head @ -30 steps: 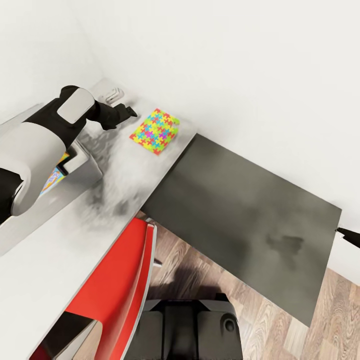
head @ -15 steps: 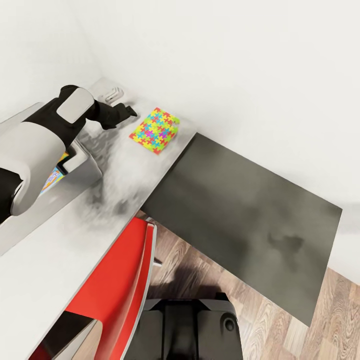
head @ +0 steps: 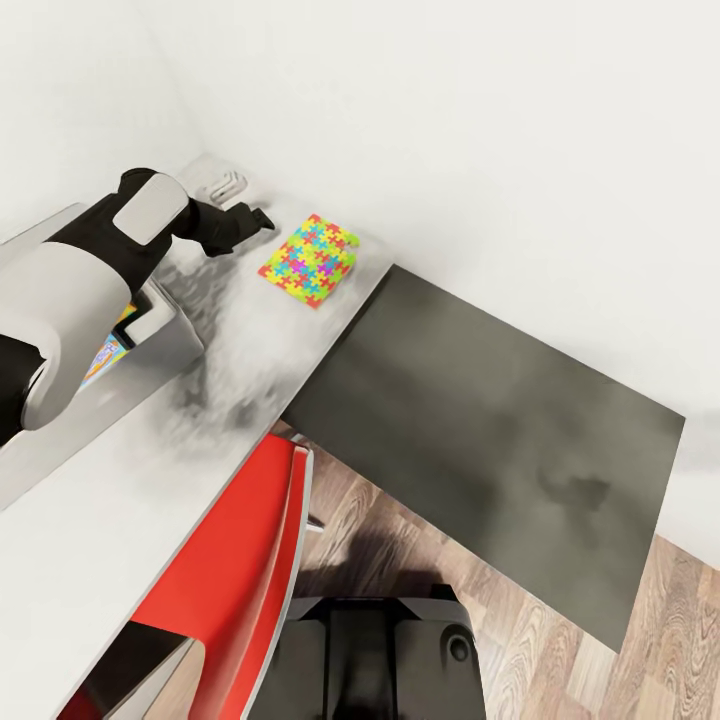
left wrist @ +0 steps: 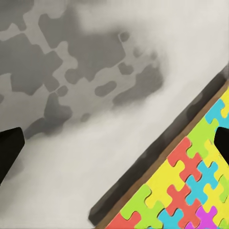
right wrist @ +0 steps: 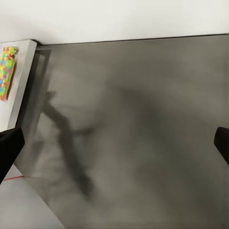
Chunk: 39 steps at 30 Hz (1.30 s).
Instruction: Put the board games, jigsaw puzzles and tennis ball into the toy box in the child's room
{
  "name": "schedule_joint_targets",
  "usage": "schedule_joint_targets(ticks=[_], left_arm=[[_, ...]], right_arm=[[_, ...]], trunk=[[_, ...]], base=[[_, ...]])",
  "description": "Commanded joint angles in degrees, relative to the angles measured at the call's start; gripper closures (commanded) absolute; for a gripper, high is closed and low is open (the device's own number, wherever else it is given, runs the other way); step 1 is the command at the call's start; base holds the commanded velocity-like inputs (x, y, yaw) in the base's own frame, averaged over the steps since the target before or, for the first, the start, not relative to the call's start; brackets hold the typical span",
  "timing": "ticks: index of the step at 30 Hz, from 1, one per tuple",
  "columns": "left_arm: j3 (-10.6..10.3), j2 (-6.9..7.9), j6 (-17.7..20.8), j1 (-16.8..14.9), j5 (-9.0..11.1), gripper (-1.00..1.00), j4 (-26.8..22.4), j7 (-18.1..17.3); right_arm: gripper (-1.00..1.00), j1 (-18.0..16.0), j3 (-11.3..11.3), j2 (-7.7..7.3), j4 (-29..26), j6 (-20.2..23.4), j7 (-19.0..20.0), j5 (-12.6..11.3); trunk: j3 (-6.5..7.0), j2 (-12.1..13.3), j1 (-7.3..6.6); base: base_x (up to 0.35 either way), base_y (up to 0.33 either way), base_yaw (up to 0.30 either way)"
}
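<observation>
The left tool (head: 262, 217) hangs with fingers spread wide and empty, just beside the jigsaw puzzle (head: 310, 261), which lies flat near the wall edge of the table (head: 120, 500). The toy box (head: 150, 345) sits under the left arm, with bare grey top around the puzzle. The right tool (right wrist: 114, 143), fingers parted and empty, hovers over the table's open dark wing (head: 480, 430).

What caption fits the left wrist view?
Open left hand poised over the multicoloured flat square jigsaw puzzle's edge on the light grey desk top.

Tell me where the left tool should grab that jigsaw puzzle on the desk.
Grip the jigsaw puzzle by the edge nearest the left tool, coming from that side. It is thin and lies flat on the table, so one finger probably has to slip under.
</observation>
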Motion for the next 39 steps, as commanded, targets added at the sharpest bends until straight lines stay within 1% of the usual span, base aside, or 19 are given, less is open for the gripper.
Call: schedule_joint_targets(ticks=[1,10,20,26,39], left_arm=[[-0.35,0.07,-0.34,-0.03,0.61,-1.0,-0.1,0.3],[-0.35,0.0,-2.71,0.05,0.61,-1.0,-0.07,-0.98],[-0.55,-0.12,-4.27,0.11,0.55,-1.0,-0.09,-1.23],[-0.73,-0.37,-6.43,0.24,0.54,-1.0,-0.09,-1.29],[-0.91,-0.69,-7.71,0.48,0.5,-1.0,-0.07,-1.32]], right_arm=[[-1.0,-0.02,-0.09,-0.01,0.01,0.19,0.36,0.24],[-1.0,0.11,-0.17,0.02,0.01,0.19,0.46,0.24],[-1.0,0.13,-0.18,0.13,0.01,0.19,0.48,0.24],[-1.0,0.14,-0.18,0.21,0.01,0.19,0.48,0.24],[-1.0,0.14,-0.18,0.26,0.01,0.19,0.52,0.24]], trunk=[[-0.12,-0.09,0.03],[-0.79,-0.09,0.03],[-1.52,-0.09,0.03],[-1.68,-0.09,0.03],[-1.76,-0.09,0.03]], base=[[0.0,0.0,0.0],[0.0,0.0,0.0],[0.0,0.0,0.0],[0.0,0.0,0.0],[0.0,0.0,-0.002]])
